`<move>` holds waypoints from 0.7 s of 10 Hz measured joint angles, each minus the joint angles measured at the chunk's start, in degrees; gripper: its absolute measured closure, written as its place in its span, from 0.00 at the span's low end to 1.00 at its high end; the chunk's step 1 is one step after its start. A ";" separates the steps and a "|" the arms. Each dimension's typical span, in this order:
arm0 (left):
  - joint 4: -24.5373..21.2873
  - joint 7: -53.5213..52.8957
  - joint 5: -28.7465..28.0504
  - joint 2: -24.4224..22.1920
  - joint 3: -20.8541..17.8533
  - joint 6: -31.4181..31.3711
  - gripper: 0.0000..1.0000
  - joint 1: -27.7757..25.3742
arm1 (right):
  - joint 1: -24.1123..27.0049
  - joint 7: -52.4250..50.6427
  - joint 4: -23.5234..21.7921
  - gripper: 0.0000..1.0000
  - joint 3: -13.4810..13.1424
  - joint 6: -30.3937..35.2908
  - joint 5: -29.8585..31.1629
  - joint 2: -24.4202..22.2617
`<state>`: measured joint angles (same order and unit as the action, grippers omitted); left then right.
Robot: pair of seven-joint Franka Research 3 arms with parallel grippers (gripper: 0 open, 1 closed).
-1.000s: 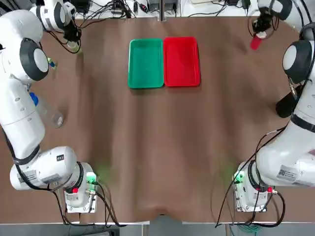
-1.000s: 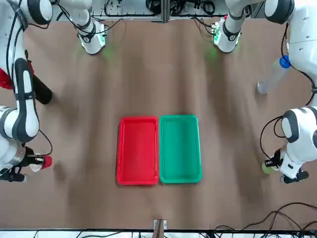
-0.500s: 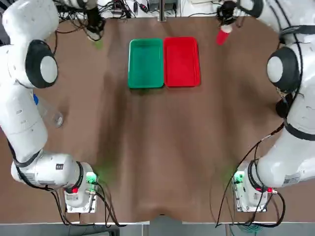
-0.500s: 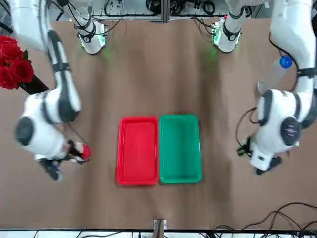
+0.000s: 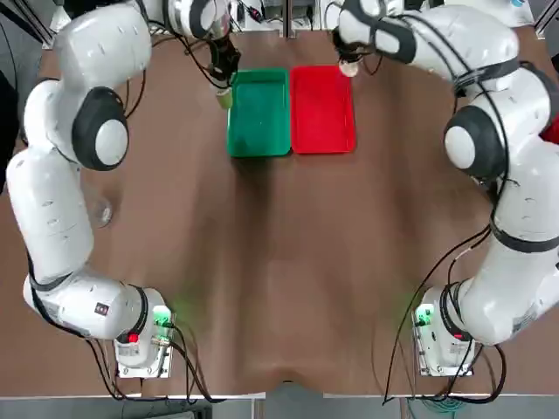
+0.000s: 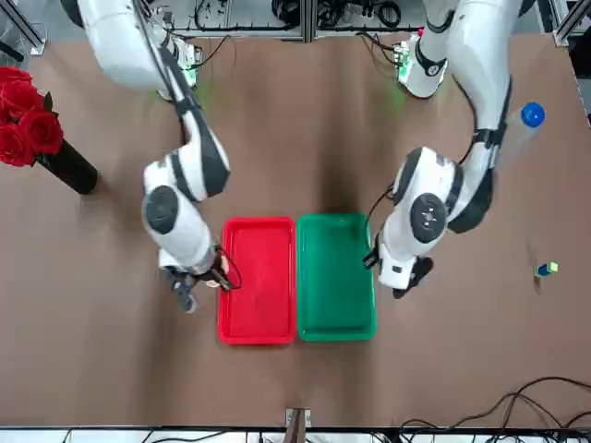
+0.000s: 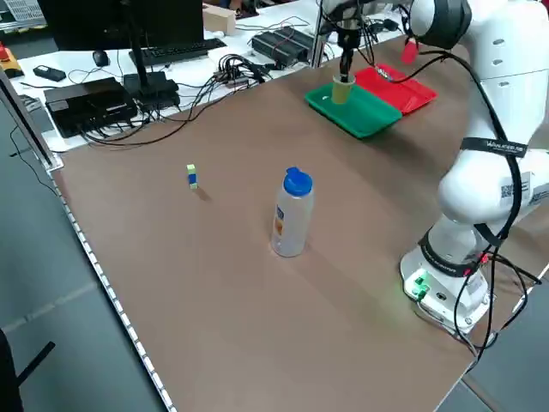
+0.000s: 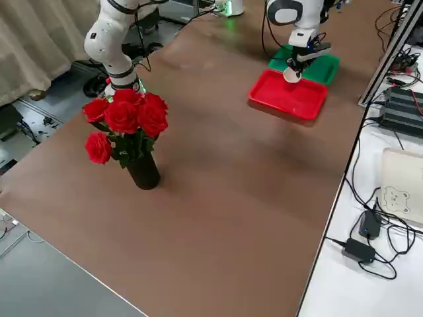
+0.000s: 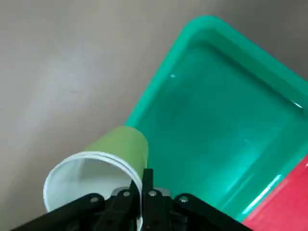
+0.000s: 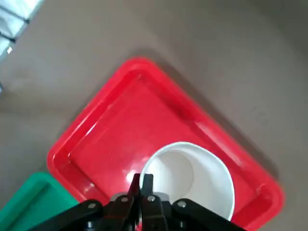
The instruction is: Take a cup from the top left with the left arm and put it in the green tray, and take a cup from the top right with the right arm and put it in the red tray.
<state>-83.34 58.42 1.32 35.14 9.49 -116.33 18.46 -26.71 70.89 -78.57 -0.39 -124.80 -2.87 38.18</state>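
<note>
The yellow-green cup (image 9: 122,147), white inside, is held by its rim in the left gripper (image 9: 147,175), whose 2 fingers are closed on the cup wall; in the left wrist view it is seen tilted, beside the rim of the green tray (image 9: 202,110). The red cup (image 7: 409,52), its white inside (image 10: 190,178) turned up to the right wrist view, is likewise gripped at the rim by the 2 closed fingers of the right gripper (image 10: 143,180), and it is seen against the red tray (image 10: 130,130). Both grippers are placed at the far side of the table, near the 2 trays. The trays are laid flat, side by side, the green one toward the left arm and the red one toward the right arm. On the left arm's side of the table (image 5: 288,288), a clear bottle (image 7: 292,215) with a blue cap is stood upright, and a small blue and green block (image 7: 191,177) is placed near it. On the right arm's side, red roses (image 8: 129,119) are held in a black vase (image 8: 143,170). Behind the far edge, a monitor (image 7: 129,26) and black cables (image 7: 232,73) are set on a white surface.
</note>
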 joint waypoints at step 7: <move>-0.13 5.60 0.30 7.73 -0.33 -13.54 0.95 5.49 | -2.63 2.20 -0.26 0.97 -0.92 -3.76 0.63 6.26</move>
<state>-83.47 64.02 1.63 42.87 9.16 -129.87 23.94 -29.34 73.08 -78.83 -1.30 -128.57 -2.24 44.44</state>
